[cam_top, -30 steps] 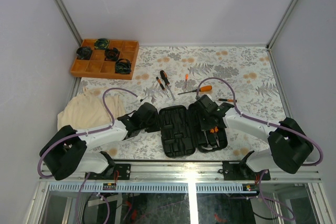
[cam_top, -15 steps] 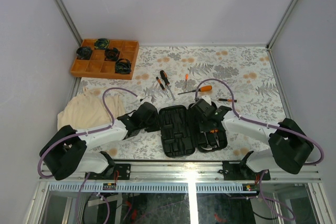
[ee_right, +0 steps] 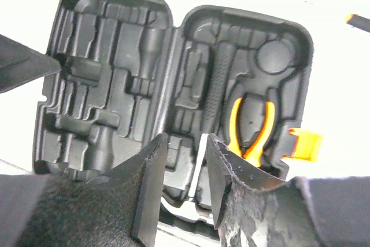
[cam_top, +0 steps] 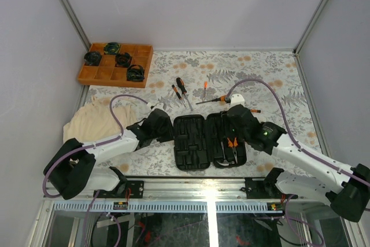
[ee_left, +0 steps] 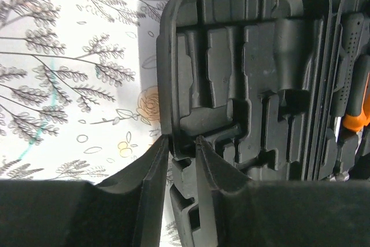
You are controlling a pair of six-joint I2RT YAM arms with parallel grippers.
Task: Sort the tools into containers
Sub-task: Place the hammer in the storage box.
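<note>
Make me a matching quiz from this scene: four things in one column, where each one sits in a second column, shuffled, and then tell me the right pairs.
Things
1. pliers
2. orange tray
3. cream cloth
4. screwdrivers

Places
A. loose on the table, just beyond the tool case
B. far left corner of the table
C. slotted into the right half of the open tool case
D. left edge of the table, nearer than the tray

Pairs: 1-C, 2-B, 3-D, 4-A
</note>
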